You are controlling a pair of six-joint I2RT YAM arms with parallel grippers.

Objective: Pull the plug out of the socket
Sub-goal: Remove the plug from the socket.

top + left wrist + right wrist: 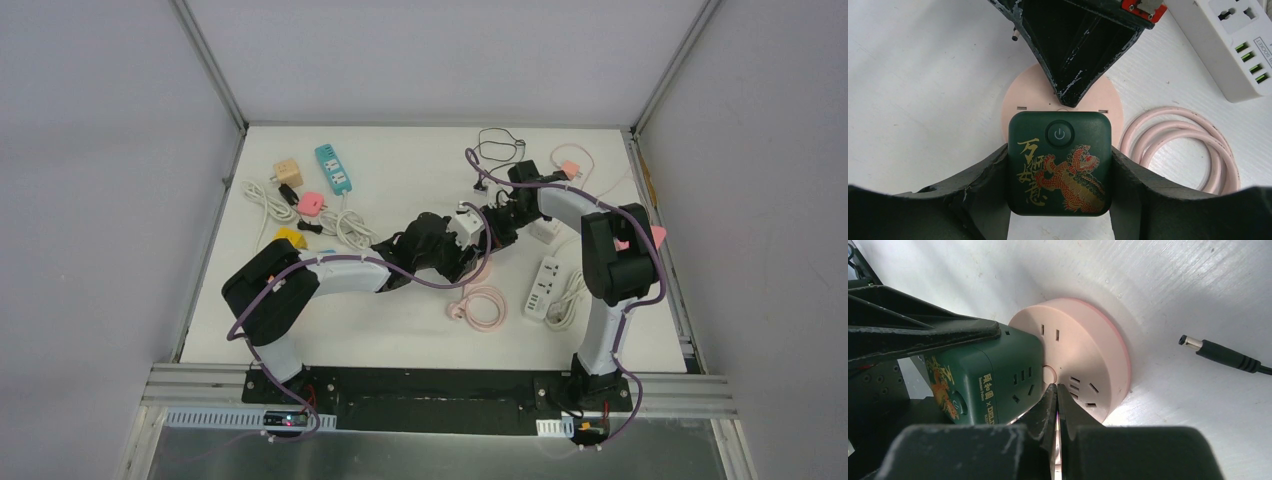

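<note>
The left claw (1059, 167) is clamped on the green plug (993, 375), seated in the pink socket (1083, 350) just beyond it. The right claw (1057, 392), pinched together, presses that socket. If its narrow tip slips, the socket could lift with the plug.

- Left wrist cam hangs right over the round pink socket (1015, 102), looking straight down at it from super close. The green plug (1059, 165) on its face fills mid-frame.
- Right wrist cam sits low beside the socket (1083, 335), seeing it side-on, also really near.
- Top cam is high up and behind, looking down over the whole table (400, 160); the socket spot is far off, mid-table.
- Both wrist cams share the socket and plug (998, 375). Top and left wrist share the pink cable coil (480, 305) (1188, 150) just beside the socket.
</note>
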